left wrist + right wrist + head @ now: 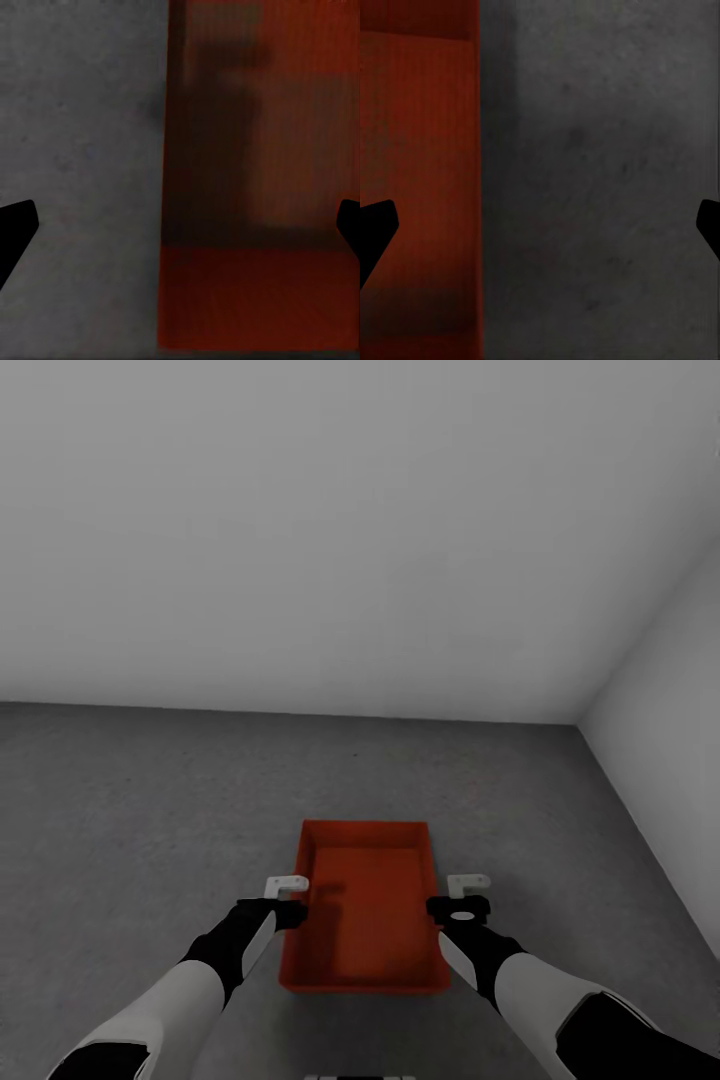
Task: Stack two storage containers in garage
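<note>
In the garage, our left claw (287, 884) and right claw (468, 882), both spread apart, straddle the bin (366, 905) resting on the floor (150, 810).

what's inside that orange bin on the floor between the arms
Nothing: the storage container holds only its bare bottom, darkened by shadows. It sits on the grey floor; the floor beneath it is covered.

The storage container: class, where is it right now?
In the head view, the storage container sits on the grey concrete floor low at centre, between the left gripper and right gripper, near the white walls' corner.
</note>
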